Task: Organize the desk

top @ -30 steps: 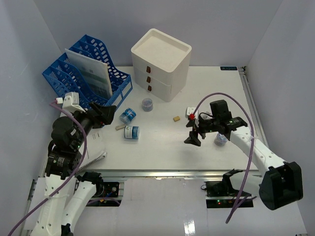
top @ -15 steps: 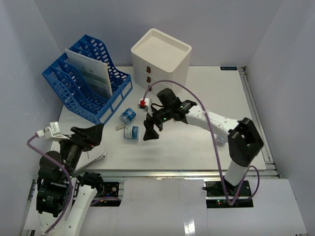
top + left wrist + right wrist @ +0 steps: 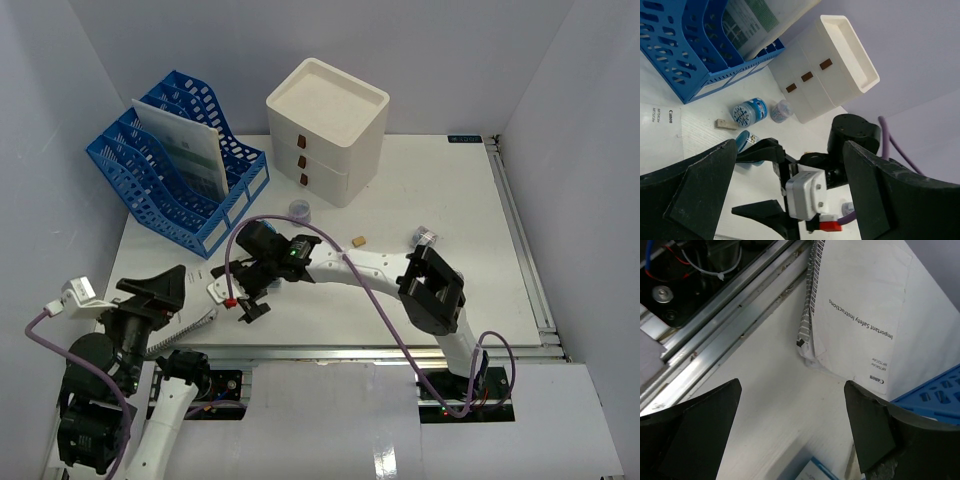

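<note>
Tabletop (image 3: 450, 190): white, spans the top view; metal rail along the near edge.
Left gripper (image 3: 789, 145): jaws wide apart, empty, over the near-left corner.
Right gripper (image 3: 790, 390): jaws wide apart, empty, above the tabletop beside the booklet (image 3: 865, 315).
Booklet, top view: mostly hidden under the left arm.
Tape roll (image 3: 747, 112): hidden by the right arm from above.

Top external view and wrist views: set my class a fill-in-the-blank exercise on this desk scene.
The file rack is coloured ____. The white box has ____ drawers. The booklet cover bears the brand name ____. The right gripper is wide ____, holding nothing.
Missing: blue; three; Canon; open.
</note>
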